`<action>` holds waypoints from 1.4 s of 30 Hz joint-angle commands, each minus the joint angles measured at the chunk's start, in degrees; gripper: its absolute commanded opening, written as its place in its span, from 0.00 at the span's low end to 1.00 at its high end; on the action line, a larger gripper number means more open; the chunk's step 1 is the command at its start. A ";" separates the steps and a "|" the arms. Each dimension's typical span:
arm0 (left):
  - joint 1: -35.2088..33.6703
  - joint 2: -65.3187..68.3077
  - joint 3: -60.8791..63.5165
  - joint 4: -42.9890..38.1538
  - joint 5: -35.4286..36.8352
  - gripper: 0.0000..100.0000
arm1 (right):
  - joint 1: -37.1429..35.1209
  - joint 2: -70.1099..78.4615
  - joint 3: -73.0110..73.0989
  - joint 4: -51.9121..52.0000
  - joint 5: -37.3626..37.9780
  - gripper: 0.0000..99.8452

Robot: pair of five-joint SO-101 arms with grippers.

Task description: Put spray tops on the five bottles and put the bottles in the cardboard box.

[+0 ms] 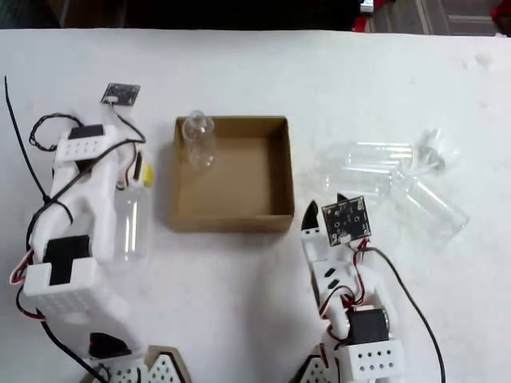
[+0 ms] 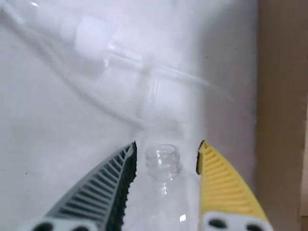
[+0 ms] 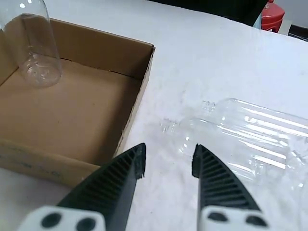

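A clear bottle (image 2: pixel 163 161) without a top lies between the grey and yellow fingers of my left gripper (image 2: pixel 166 150), which is open, neck pointing away. From above, that bottle (image 1: pixel 132 219) lies left of the cardboard box (image 1: pixel 275 171), under my left gripper (image 1: pixel 137 171). Another clear bottle (image 1: pixel 198 140) stands upright in the box's far left corner. Several clear bottles (image 1: pixel 387 163) lie right of the box. My right gripper (image 3: pixel 168 161) is open and holds nothing, between the box wall (image 3: pixel 139 91) and those bottles (image 3: pixel 250 130). A white spray top (image 2: pixel 91 36) with its tube lies beyond the bottle between my left gripper's fingers.
A small dark circuit board (image 1: pixel 120 94) with a cable lies far left of the box. Black and red cables trail around both arm bases. A red stool (image 3: pixel 272 9) stands beyond the table's far edge.
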 commanded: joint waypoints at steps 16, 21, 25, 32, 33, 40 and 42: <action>1.19 -0.40 -2.37 0.53 1.32 0.17 | 0.40 0.48 0.53 0.57 0.09 0.14; 1.19 -0.40 -0.79 0.26 1.32 0.18 | 0.40 0.48 0.53 0.57 0.09 0.14; 1.19 -0.40 -0.79 0.26 1.32 0.18 | 0.40 0.48 0.53 0.57 0.09 0.14; 2.86 -0.31 -0.79 0.26 2.90 0.12 | 0.40 0.48 0.53 0.57 0.09 0.14; 3.21 0.13 -0.88 0.26 2.90 0.10 | 0.40 0.48 0.53 0.57 0.09 0.14; 3.12 4.53 -4.92 2.55 2.90 0.07 | 0.40 0.48 0.53 0.57 0.09 0.14; 3.21 5.05 -5.71 3.34 2.90 0.07 | 0.40 0.48 0.53 0.57 0.09 0.14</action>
